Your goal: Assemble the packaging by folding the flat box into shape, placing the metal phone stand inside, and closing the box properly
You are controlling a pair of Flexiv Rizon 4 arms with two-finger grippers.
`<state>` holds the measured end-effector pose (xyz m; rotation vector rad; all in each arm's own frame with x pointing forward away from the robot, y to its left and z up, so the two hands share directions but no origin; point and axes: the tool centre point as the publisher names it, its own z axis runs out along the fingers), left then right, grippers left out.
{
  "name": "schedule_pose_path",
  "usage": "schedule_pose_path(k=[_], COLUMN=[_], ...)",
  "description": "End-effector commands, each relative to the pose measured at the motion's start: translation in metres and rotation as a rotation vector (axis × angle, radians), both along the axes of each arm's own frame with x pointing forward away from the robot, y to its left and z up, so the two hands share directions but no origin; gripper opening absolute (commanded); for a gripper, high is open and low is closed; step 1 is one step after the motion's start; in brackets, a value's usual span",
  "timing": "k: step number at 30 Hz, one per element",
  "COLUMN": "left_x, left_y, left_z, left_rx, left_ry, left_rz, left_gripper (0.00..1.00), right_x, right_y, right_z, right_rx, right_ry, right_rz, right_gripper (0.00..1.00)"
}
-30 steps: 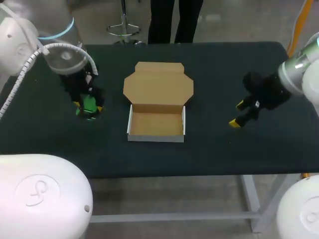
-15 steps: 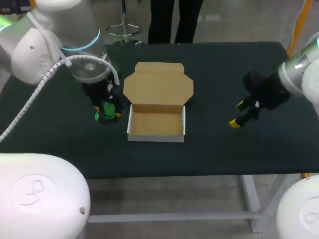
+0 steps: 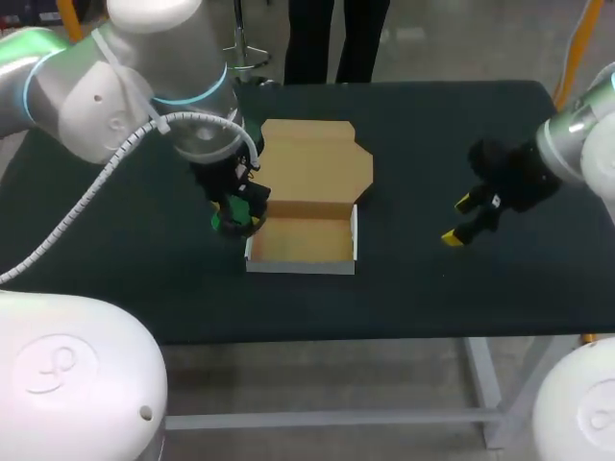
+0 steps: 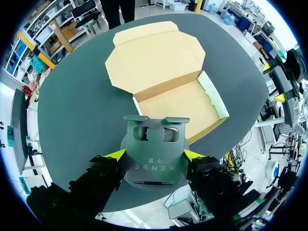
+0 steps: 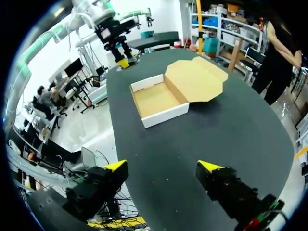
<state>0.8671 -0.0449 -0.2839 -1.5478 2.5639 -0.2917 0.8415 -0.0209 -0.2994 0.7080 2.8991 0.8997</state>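
The cardboard box (image 3: 302, 240) stands folded into an open tray at the table's middle, its lid (image 3: 307, 163) lying flat behind it. My left gripper (image 3: 235, 219) hangs just off the tray's left wall, shut on the metal phone stand (image 3: 232, 213). In the left wrist view the dark stand (image 4: 154, 156) sits upright between both yellow tips of the left gripper (image 4: 155, 156), with the open box (image 4: 180, 103) just ahead. My right gripper (image 3: 461, 219) stands open and empty to the right of the box. From the right wrist view, the right gripper (image 5: 162, 166) faces the box (image 5: 159, 98), which lies ahead.
The dark table (image 3: 432, 288) carries nothing else. Bare tabletop lies in front of the box and between the box and my right gripper. My left arm's white body and cable cross over the table's back left part.
My left arm has carried the phone stand to the right, from the table's left part up to the box's left wall. The right arm and the box have not moved.
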Motion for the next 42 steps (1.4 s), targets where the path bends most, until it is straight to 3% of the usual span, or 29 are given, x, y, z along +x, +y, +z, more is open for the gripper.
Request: schedule_pose_path(k=[1,11,26,42], left_x=[0.009,0.027,0.035,0.055], left_y=[-0.013,-0.044,-0.083,-0.099], left_z=[-0.005,-0.018,-0.042,-0.067], left_rx=[0.019,0.013,0.003,-0.033], left_ry=[0.008,0.028,0.049,0.060], left_rz=[-0.009,-0.066,-0.164,-0.238], left_gripper=[0.00,0.00,0.00,0.00], right_x=[0.000,0.000,0.000,0.000], right_y=[-0.001,-0.001,-0.001,-0.001], right_z=[0.001,0.001,0.001,0.001], right_rx=[0.005,0.005,0.005,0.005], right_ry=[0.002,0.002,0.002,0.002], right_rz=[0.004,0.004,0.004,0.004], right_gripper=[1.00,1.00,1.00,1.00])
